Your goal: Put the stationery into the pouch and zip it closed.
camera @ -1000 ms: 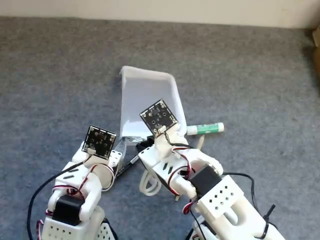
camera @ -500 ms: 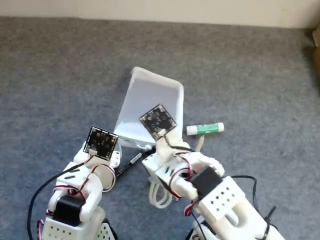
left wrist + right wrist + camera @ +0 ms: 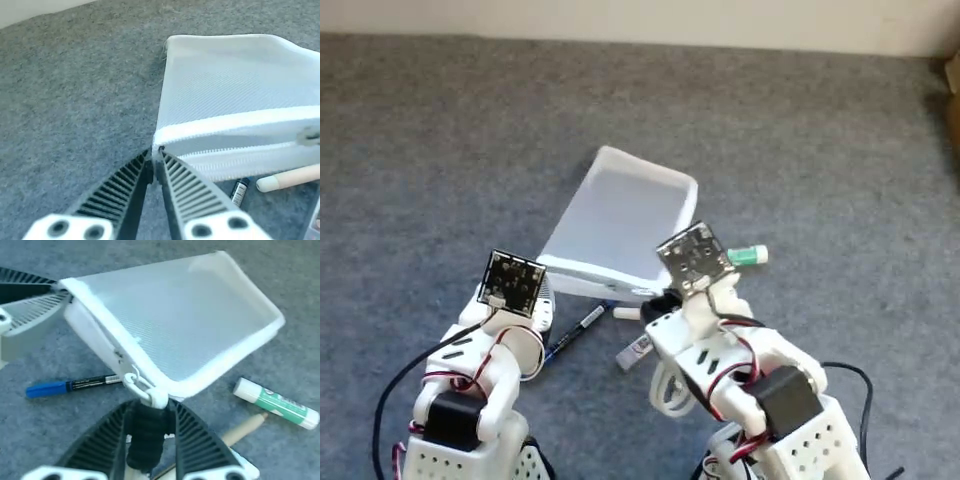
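The white mesh pouch (image 3: 620, 222) lies mid-table, held at both ends of its near, zippered edge. My left gripper (image 3: 156, 152) is shut on one corner of the pouch (image 3: 235, 95). At the other end my right gripper (image 3: 150, 402) is shut on the zipper pull (image 3: 132, 380). A blue marker (image 3: 70, 386) lies on the carpet under the near edge. Beside the right arm lie a green-and-white glue stick (image 3: 277, 404) and a wooden pencil (image 3: 245, 429). The marker (image 3: 575, 330) and glue stick (image 3: 745, 256) lie outside the pouch.
Grey carpet covers the table. A small white item (image 3: 635, 350) lies near the right arm's base, next to a looped white cable (image 3: 665, 385). A pale wall edge (image 3: 640, 20) runs along the far side. Open carpet stretches to the left and far right.
The pouch's far end has swung to the right. My right gripper slid right along the near edge, uncovering the marker, pencil tip and small white item. The left arm barely moved.
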Action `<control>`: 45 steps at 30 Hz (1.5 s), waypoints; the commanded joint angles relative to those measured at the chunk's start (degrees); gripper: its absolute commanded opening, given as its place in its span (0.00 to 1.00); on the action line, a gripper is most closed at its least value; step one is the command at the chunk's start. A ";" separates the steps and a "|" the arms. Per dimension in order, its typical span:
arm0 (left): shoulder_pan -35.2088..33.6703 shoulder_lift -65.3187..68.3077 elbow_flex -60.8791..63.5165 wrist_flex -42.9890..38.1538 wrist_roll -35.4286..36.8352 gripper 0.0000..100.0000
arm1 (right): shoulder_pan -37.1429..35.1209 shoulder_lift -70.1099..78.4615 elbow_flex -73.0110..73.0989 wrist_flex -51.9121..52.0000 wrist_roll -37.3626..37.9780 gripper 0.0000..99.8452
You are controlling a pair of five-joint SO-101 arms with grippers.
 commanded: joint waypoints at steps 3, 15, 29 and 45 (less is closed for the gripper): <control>-4.09 -0.48 -4.44 -0.18 0.35 0.01 | 7.78 -1.89 -2.77 0.84 6.24 0.00; -0.22 -0.40 -5.23 1.67 0.35 0.11 | 1.19 -1.98 -4.00 1.19 7.65 0.00; -0.04 -0.22 0.48 -3.34 -2.29 0.20 | -3.21 -1.98 -13.14 10.95 7.56 0.00; 5.14 -0.22 -3.21 -1.58 -2.90 0.01 | -2.33 -1.98 -13.58 12.35 7.12 0.12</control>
